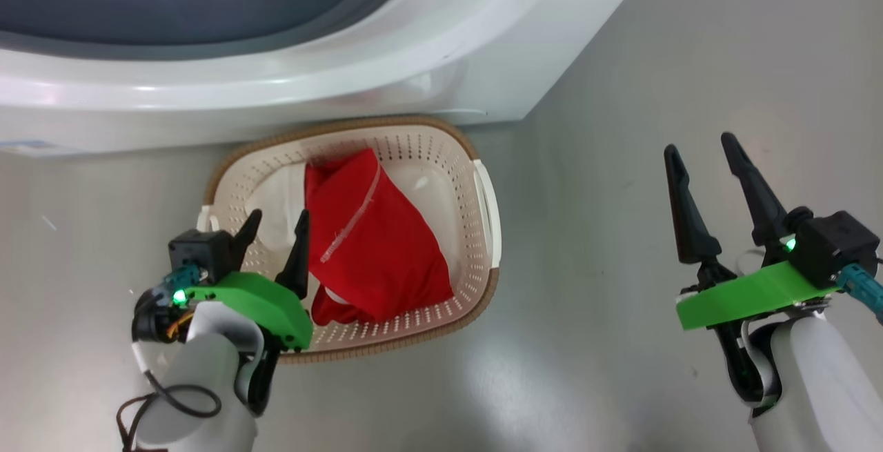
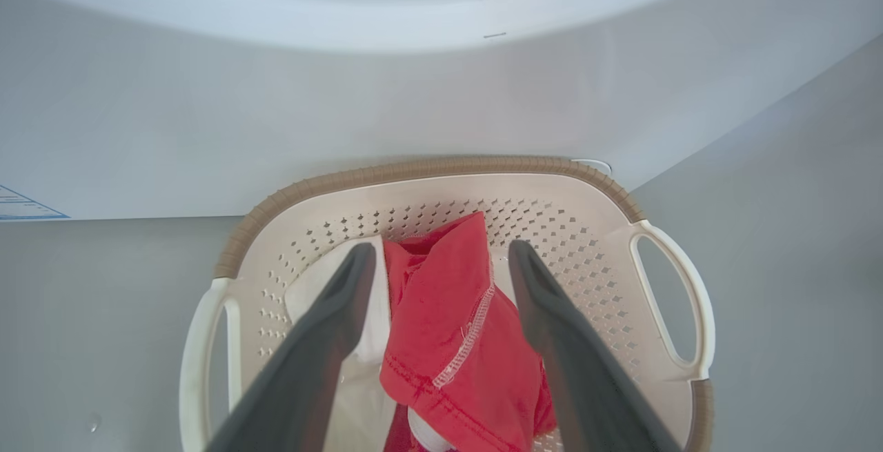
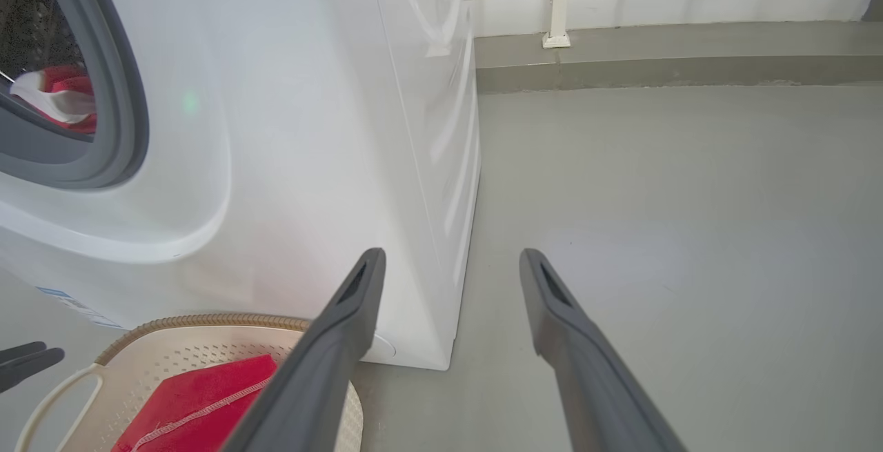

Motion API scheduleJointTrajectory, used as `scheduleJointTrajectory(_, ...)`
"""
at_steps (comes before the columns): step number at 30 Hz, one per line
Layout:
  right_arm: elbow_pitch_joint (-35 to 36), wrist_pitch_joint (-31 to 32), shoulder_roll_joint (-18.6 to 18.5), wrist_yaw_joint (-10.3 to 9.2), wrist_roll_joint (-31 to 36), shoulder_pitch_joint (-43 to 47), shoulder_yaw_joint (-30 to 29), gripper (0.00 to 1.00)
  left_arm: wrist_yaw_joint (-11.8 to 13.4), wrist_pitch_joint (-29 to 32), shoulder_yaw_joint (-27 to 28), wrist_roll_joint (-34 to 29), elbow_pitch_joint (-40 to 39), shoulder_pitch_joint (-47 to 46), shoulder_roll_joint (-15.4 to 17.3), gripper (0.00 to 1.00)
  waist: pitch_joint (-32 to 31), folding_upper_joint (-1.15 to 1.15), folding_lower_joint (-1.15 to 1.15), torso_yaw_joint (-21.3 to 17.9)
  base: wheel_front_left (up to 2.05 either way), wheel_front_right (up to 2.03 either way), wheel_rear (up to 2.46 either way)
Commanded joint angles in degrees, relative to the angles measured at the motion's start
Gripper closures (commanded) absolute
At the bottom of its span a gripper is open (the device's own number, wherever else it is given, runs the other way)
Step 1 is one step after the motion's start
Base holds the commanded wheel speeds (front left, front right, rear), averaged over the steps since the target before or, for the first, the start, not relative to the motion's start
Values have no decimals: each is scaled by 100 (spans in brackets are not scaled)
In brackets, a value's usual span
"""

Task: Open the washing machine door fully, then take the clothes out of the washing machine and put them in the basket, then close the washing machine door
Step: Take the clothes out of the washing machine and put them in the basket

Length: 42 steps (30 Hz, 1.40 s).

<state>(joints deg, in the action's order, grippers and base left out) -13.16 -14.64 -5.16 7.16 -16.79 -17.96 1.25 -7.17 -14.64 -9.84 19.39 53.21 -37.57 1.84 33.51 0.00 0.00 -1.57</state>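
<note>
Red clothes (image 1: pixel 372 238) with white stitched trim lie crumpled in the basket (image 1: pixel 483 231)

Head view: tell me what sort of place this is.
Most likely a laundry area, perhaps a bare utility room. A white front-loading washing machine stands on a plain grey floor, and a cream basket holding red clothes sits right in front of it.

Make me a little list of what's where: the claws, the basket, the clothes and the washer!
basket: on the floor, in front of the washer
clothes: red, in the basket
more clothes: red and white, inside the washer
left claw: open, empty, over the basket
right claw: open, empty, over the floor
</note>
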Motion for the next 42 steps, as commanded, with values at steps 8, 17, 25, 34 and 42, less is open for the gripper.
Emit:
scheduleJointTrajectory(8, -34, -36, -78, 33, 7, 470, 198, 0, -32, -36, 551, -294, -689, 739, 151, 0, -939, 0, 0, 155, 0, 0, 0)
scheduleJointTrajectory(17, -154, -36, -138, 33, -43, 822, 213, 0, -32, -36, 838, -483, -1487, 1383, 141, 0, -1631, 0, 0, 251, 0, 0, 0)
scheduleJointTrajectory(25, -213, -36, -169, 33, -70, 1180, 212, 0, -32, -36, 1021, -711, -2440, 2070, 135, 0, -2179, 0, 0, 282, 0, 0, 0)
scheduleJointTrajectory(34, -184, -36, -188, 33, -73, 1640, 71, 0, -32, -36, 1186, -901, -3428, 2860, 134, 0, -2594, 0, 0, 343, 0, 0, 0)
scheduleJointTrajectory(42, -133, -36, -180, 33, -61, 1938, -40, 0, -32, -36, 1357, -929, -3992, 3397, 160, 0, -2795, 0, 0, 385, 0, 0, 0)
